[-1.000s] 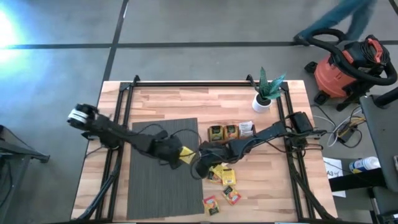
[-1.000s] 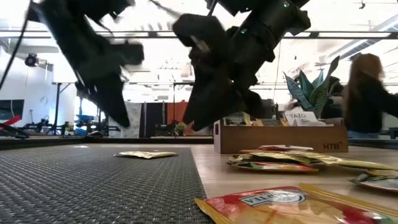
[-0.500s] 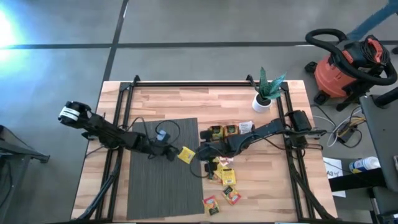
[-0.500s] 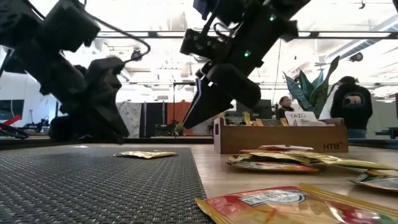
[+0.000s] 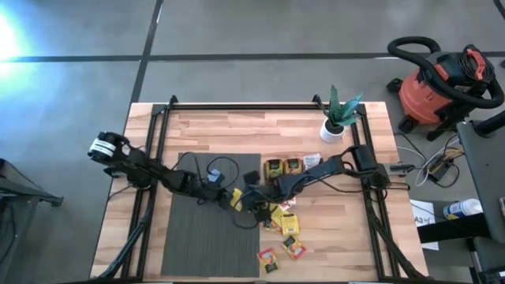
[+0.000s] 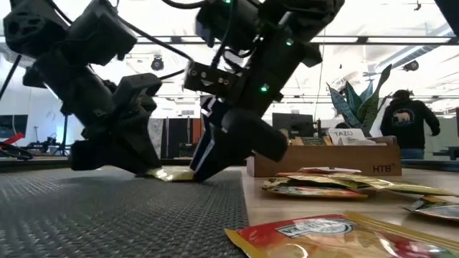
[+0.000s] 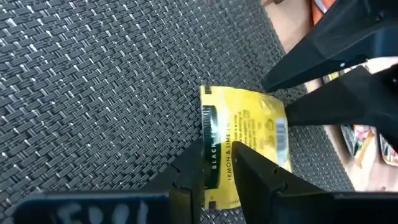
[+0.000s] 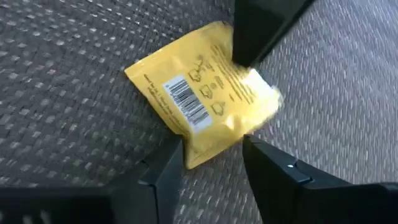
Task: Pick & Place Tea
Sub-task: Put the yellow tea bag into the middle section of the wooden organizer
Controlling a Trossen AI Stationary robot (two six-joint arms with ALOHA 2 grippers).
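- Yellow sachet (image 7: pixel 245 140) lies flat on the grey woven mat (image 5: pixel 197 229), at the mat's right edge, roughly mid-worktop (image 5: pixel 205 130).
- Left gripper (image 7: pixel 219 163) is down at the sachet; its fingers (image 7: pixel 191 163) stand a little apart, straddling the sachet's dark-striped edge. Can't tell if they are actually pinching it.
- Right gripper (image 8: pixel 212 155) sits low over the same sachet from the opposite side, fingers (image 8: pixel 165 168) spread, one on each side of the sachet's corner, not clamped on it.
- Both grippers meet at the sachet; low view shows both tips down at mat level with the sachet (image 6: pixel 172 173) between them.
- Barcode side of the sachet faces up in the right wrist view.
- Wooden tray (image 5: pixel 293 166) sits just right of worktop centre, with sachets standing in it.
- Loose sachets: a yellow pile (image 5: pixel 282 219) right of the mat, below the tray; an orange one (image 5: pixel 293 248) nearer the front edge, another (image 5: pixel 267 260) at the mat's front right corner.
- Potted plant (image 5: pixel 338 118) in a white pot near the back right corner of the worktop.
- Red shop vac (image 5: pixel 442 87) on the floor beyond the right edge.
- Person (image 6: pixel 409 125) in dark clothes stands in the room behind, low view.
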